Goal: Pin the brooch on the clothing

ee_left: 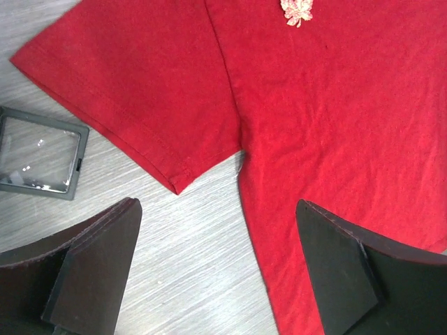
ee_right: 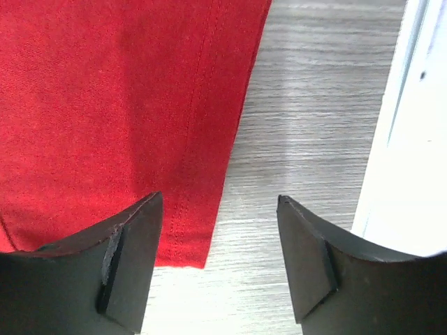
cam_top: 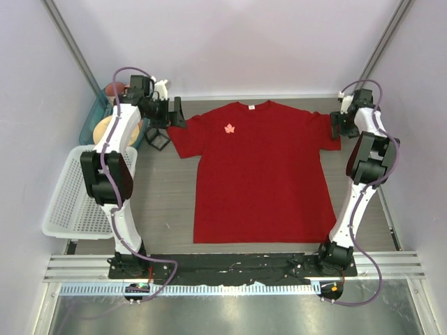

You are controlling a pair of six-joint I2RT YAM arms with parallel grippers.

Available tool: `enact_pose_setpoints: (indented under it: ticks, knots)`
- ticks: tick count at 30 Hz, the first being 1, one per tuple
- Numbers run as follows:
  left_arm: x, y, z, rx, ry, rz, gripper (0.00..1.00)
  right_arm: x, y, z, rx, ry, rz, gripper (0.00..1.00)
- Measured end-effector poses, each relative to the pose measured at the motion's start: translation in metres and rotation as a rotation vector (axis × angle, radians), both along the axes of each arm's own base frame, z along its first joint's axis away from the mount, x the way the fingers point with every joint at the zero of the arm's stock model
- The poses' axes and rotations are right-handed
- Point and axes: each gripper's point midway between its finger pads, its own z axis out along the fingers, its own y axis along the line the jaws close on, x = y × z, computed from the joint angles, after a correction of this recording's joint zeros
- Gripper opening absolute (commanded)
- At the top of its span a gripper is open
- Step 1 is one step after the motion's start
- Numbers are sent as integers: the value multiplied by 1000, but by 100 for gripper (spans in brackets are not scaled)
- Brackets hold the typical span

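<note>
The clothing, a red T-shirt (cam_top: 258,174), lies spread flat on the table with its neck to the back. The brooch (cam_top: 229,128), a tiny pale pink maple leaf, sits on its chest left of the neck; in the left wrist view the brooch (ee_left: 297,10) is at the top edge. My left gripper (cam_top: 174,115) hovers open over the left sleeve and armpit of the T-shirt (ee_left: 335,105), nothing between its fingers (ee_left: 217,204). My right gripper (cam_top: 335,125) stands open over the hem of the right sleeve (ee_right: 105,105), holding nothing (ee_right: 219,197).
A small black square box (ee_left: 38,153) with a clear lid lies on the table just left of the left sleeve. A white basket (cam_top: 70,195) sits at the left edge, with a blue bin (cam_top: 98,118) behind it. A white wall (ee_right: 412,139) runs close to the right gripper.
</note>
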Motion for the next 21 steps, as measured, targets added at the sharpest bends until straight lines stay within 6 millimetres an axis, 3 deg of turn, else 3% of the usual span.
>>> enact_pose_setpoints:
  ticks: [4, 6, 10, 13, 15, 16, 18, 21]
  knots:
    - [-2, 0, 15, -31, -18, 13, 100, 3, 3, 29, 5, -53, 7, 100]
    - [-4, 3, 28, -46, -39, 24, 100, 6, 4, 58, 14, -116, -4, 100]
    - [-13, 17, 68, -41, -130, 95, 100, 5, 20, 143, 65, -295, -3, 100]
    - [-30, 32, 99, 2, -212, 162, 100, -12, 49, 204, 115, -413, 79, 99]
    - [-47, 39, 113, 29, -256, 195, 100, -35, 70, 228, 126, -440, 117, 100]
    - [-56, 42, 116, 40, -273, 207, 100, -49, 86, 235, 130, -449, 143, 100]
    - [-72, 45, 110, 66, -274, 224, 100, -79, 124, 227, 143, -426, 205, 100]
    - [-97, 42, 73, 157, -243, 229, 100, -135, 188, 185, 162, -352, 330, 100]
